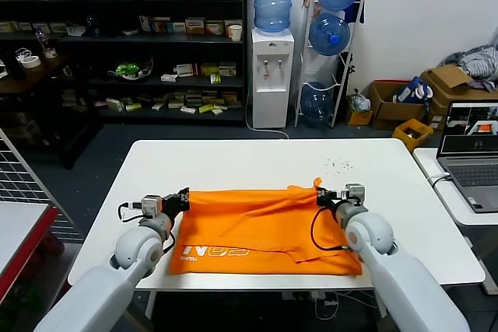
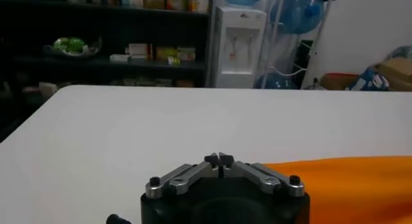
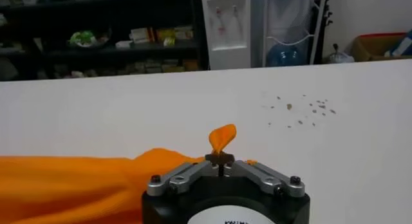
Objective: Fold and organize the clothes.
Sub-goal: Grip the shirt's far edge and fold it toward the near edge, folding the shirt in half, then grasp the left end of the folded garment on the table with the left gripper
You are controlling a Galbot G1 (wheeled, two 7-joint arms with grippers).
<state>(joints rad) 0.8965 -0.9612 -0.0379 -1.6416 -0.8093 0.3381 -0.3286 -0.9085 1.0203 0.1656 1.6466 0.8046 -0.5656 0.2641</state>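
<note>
The orange T-shirt [image 1: 264,223] lies folded on the white table [image 1: 233,157], with its white lettering [image 1: 216,252] near the front left. My left gripper [image 1: 184,198] is at the shirt's far left corner. In the left wrist view it [image 2: 219,158] is shut, no cloth shows between its tips, and the shirt [image 2: 347,186] lies just beside it. My right gripper [image 1: 323,196] is at the shirt's far right corner. In the right wrist view it [image 3: 221,158] is shut on a pinch of the shirt [image 3: 64,180], and a tab of cloth [image 3: 223,138] sticks up past its tips.
Small dark crumbs [image 1: 336,165] lie on the table beyond the right gripper. A laptop [image 1: 471,153] sits on a side table at the right. A water dispenser [image 1: 271,75] and shelves [image 1: 124,36] stand far behind.
</note>
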